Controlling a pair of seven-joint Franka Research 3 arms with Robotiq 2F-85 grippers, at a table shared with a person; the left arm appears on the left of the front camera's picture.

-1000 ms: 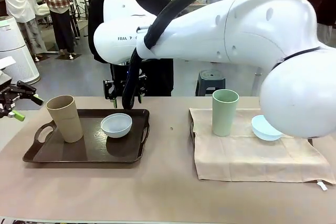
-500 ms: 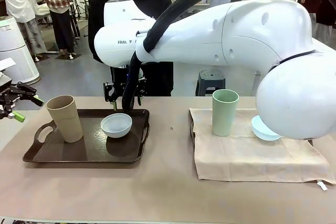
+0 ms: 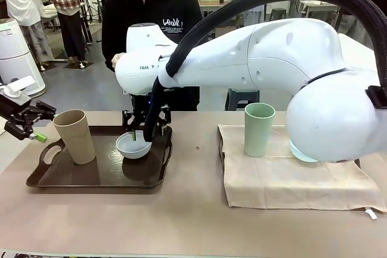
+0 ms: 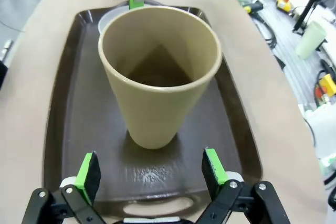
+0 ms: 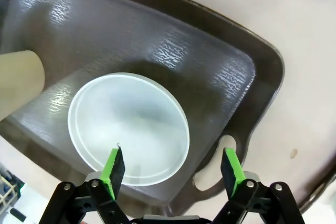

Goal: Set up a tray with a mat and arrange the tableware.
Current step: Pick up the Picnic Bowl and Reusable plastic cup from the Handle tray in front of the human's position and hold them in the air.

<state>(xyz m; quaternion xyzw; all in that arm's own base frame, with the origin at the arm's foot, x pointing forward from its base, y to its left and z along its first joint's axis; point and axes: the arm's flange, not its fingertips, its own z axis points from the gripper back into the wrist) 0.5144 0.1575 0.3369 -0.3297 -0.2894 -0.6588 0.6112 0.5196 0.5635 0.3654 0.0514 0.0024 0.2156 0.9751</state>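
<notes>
Nearest us, one beige mat (image 3: 290, 179) lies over a second dark tray at right, and one dark tray (image 3: 91, 185) sits at left, well apart from it. On the tray stand the tan cup (image 3: 74, 136), left, and the white bowl (image 3: 134, 144), right. On the mat stand the pale green cup (image 3: 259, 129) and, just right of it, the light blue bowl (image 3: 297, 153), partly hidden by the right arm (image 3: 338, 113). We count two cups and two bowls. The right gripper (image 5: 173, 165) hangs over the white bowl, spread wide, one finger above the bowl's inside, the other above the tray beside it. The left gripper (image 4: 151, 167), also wide, faces the tan cup without touching. We judge the pieces light, stiff, smooth plastic, likely slippery. The rim suits the bowl, the wall the cup. A person (image 3: 151, 10) stands at the far side.
</notes>
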